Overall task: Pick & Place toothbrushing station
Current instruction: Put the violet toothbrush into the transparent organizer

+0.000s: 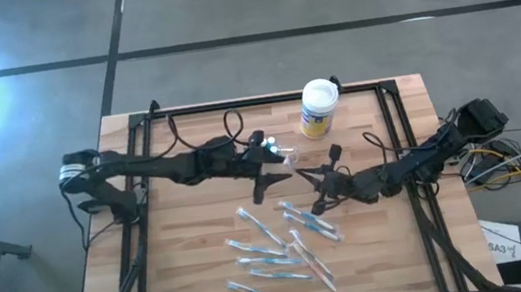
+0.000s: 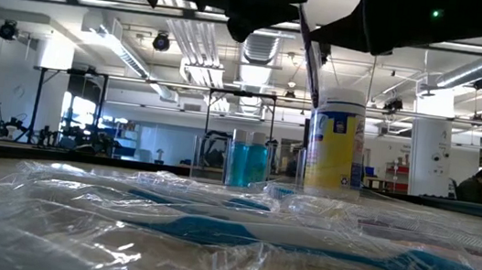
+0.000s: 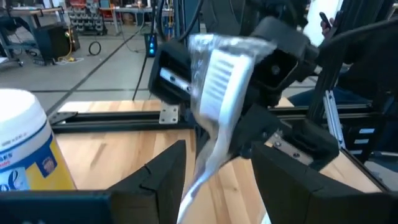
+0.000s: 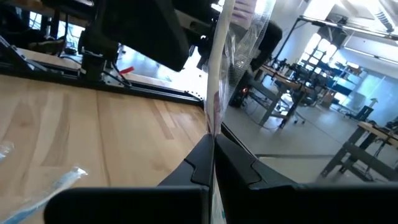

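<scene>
Right gripper [image 4: 211,163]: fingers pinched all the way together on a wrapped toothbrush [image 4: 219,74], holding it by the lower end of the handle so the rest sticks up past the fingertips. In the high view it sits mid-table, just right of centre.
Left gripper [image 3: 217,168]: about half open, a clear gap between the two fingers [image 3: 163,177]. The same wrapped toothbrush runs through that gap with the bristle head poking out beyond, but I can't tell if either finger is actually touching it. The overhead puts this gripper [image 1: 279,169] just left of the right one [image 1: 318,181], tips nearly meeting.
Toothbrushing station [image 2: 248,161]: clear plastic holder with something blue inside, standing at the far side of the table just beside the canister. From above it's only a small clear thing [image 1: 275,148] by the left gripper.
Canister [image 1: 319,108]: one, white lid, yellow label, upright at the table's far edge, a bit right of centre.
Loose toothbrushes [image 1: 276,250]: about seven or eight blue-and-white ones in clear wrappers, scattered on the near half of the table. Wrappers overlap, so an exact count is tough.
Held toothbrush: one, up off the table between the two arms.
Table [image 1: 196,265]: light wood slats with a black frame.
</scene>
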Robot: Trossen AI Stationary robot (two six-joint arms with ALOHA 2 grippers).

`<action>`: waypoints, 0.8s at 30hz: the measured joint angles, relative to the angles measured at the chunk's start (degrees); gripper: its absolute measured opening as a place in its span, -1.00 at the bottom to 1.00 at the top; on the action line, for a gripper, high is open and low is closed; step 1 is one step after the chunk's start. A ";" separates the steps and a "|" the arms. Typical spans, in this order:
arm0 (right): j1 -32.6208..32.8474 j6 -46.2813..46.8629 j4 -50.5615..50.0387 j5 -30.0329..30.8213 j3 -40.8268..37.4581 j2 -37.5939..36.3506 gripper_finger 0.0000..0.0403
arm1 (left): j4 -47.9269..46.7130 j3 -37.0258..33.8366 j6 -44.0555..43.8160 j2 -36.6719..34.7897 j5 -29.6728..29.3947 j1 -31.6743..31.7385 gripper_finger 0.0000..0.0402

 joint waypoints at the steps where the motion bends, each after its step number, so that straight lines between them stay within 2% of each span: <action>1: -0.03 0.04 -0.01 0.04 -0.01 0.00 -0.96 | 0.12 0.46 -0.02 0.28 0.00 0.00 -0.07; 5: -0.03 0.04 -0.06 0.08 -0.01 0.00 -0.96 | -0.06 1.19 -1.18 1.11 -0.50 -0.02 -0.10; 8: -0.05 0.31 -0.03 0.08 -0.03 0.00 -0.96 | 0.03 1.32 -2.10 1.18 -1.39 -0.02 -0.21; 15: -0.05 0.48 0.27 0.10 -0.06 0.00 -0.96 | 0.08 1.34 -2.09 1.18 -1.96 -0.06 -0.86; 16: -0.03 0.48 0.29 0.14 -0.06 0.00 -0.96 | 0.07 1.34 -2.21 1.18 -1.78 -0.02 -0.91; 24: -0.03 3.11 0.00 0.10 -0.10 0.02 -0.95 | -0.15 1.34 0.43 1.25 -1.64 -0.04 -0.93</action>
